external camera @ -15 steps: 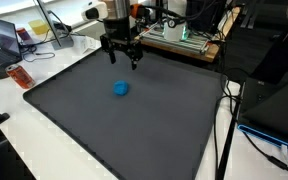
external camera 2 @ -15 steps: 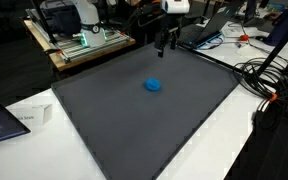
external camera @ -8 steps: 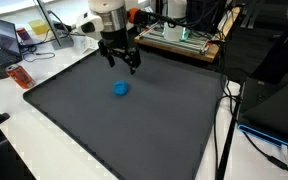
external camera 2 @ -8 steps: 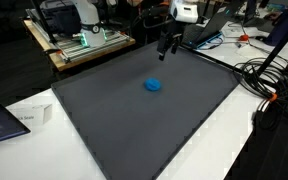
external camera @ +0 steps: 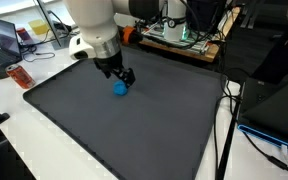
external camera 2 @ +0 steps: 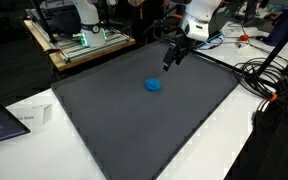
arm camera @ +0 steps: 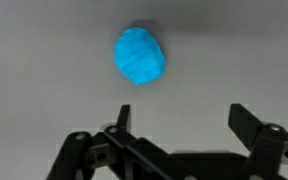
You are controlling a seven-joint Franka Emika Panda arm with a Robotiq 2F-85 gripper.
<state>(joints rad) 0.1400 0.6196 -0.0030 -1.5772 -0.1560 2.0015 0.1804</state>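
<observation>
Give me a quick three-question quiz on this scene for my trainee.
1. In the wrist view, where is the blue ball relative to the hand? A) between its fingers B) ahead of them C) out of sight
2. True or false: the hand is shut.
3. Fill in: the ball rests on a dark ____.
Key: 1 B; 2 false, it is open; 3 mat.
</observation>
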